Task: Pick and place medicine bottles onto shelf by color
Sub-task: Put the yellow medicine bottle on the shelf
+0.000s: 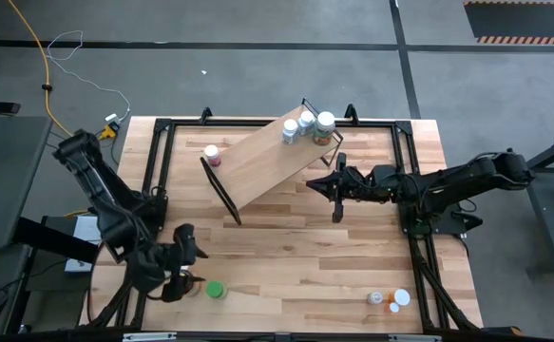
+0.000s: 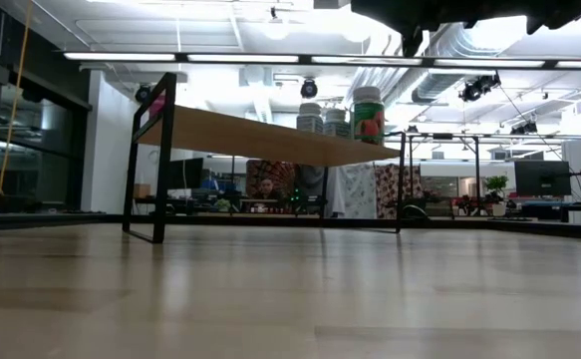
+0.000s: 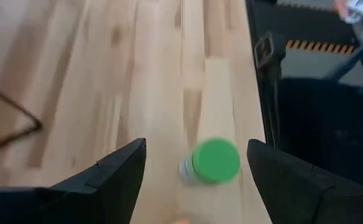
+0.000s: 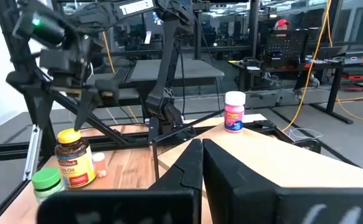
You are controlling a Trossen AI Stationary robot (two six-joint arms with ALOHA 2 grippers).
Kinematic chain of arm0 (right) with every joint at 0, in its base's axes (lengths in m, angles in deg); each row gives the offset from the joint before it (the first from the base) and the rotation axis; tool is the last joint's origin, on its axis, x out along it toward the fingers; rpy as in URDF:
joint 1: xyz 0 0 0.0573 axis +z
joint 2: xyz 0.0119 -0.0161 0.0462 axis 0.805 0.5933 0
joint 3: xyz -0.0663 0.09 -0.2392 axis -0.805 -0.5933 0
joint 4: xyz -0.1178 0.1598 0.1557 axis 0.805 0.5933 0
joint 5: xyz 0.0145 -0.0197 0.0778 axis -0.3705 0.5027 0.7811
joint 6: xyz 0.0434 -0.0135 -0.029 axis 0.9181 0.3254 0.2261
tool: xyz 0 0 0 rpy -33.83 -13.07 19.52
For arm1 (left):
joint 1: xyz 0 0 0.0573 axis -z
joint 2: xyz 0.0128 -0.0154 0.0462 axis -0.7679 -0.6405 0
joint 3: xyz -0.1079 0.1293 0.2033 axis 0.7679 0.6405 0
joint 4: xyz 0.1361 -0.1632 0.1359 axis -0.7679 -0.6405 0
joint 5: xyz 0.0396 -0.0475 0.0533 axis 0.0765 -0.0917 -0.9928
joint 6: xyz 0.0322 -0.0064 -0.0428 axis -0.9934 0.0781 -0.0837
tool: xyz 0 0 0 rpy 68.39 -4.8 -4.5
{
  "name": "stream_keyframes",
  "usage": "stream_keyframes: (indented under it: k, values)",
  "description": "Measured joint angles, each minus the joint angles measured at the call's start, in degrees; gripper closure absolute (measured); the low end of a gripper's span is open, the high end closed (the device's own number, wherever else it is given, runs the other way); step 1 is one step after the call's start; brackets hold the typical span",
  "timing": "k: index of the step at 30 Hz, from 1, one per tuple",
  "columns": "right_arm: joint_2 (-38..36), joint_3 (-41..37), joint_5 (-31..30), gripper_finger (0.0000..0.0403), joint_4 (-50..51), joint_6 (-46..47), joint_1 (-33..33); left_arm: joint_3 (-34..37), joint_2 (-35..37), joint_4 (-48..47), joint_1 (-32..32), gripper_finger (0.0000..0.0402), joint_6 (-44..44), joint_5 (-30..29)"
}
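Left gripper, jaws spread, moving, with green-capped bottle beyond its fingertips at near-left table edge; to be centred, lowered squarely, then closed; right gripper clenched empty beside shelf.

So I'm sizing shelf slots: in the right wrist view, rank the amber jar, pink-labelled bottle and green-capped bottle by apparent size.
1. amber jar
2. pink-labelled bottle, farther off, so unsure
3. green-capped bottle, partly hidden, unsure
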State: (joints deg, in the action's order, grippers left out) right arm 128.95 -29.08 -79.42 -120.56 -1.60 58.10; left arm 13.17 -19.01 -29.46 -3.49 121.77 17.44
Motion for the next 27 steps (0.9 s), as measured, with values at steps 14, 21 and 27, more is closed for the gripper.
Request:
stream_keyframes:
  k: [14,21,27]
  values:
    - [0.0,0.0,-0.5,0.0402,0.6,0.2,0.0,0.0,-2.8,-3.9,0.6,0.0085,11.1,17.0]
    - [0.0,0.0,-0.7,0.0402,0.9,0.2,0.0,0.0,-2.8,-9.2,0.7,0.0085,10.9,15.4]
    - [0.0,0.0,-0.7,0.0402,1.7,0.2,0.0,0.0,-2.8,-9.4,2.5,0.0085,11.0,13.4]
